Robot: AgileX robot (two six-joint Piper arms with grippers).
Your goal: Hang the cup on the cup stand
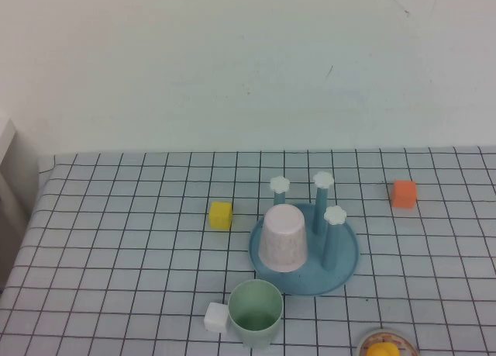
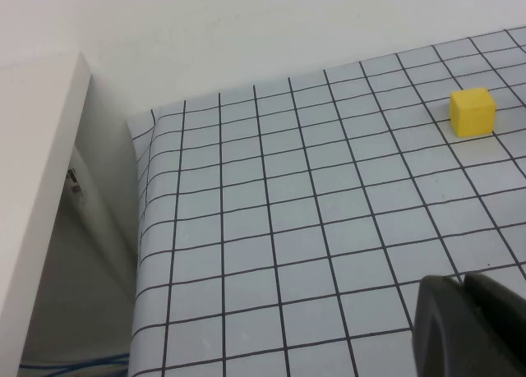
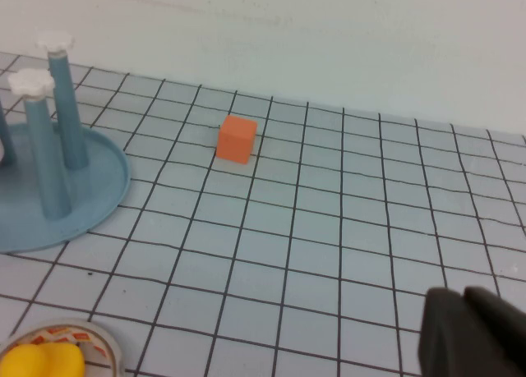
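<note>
The mint-green cup [image 1: 255,312] stands upright, mouth up, near the table's front edge. Just behind it is the blue cup stand [image 1: 341,267], with three pegs with white flower caps showing; a pale pink speckled cup [image 1: 283,237] sits upside down on its left side. The stand also shows in the right wrist view [image 3: 90,188]. Neither arm shows in the high view. My left gripper [image 2: 462,280] is shut and empty above bare cloth near the table's left edge. My right gripper [image 3: 460,295] is shut and empty above cloth to the right of the stand.
A yellow cube [image 1: 221,215] lies left of the stand, an orange cube [image 1: 404,194] at the back right, a white cube [image 1: 216,318] beside the green cup. A round dish with a yellow object [image 1: 384,347] sits at the front edge. A white panel [image 2: 37,196] stands beyond the left edge.
</note>
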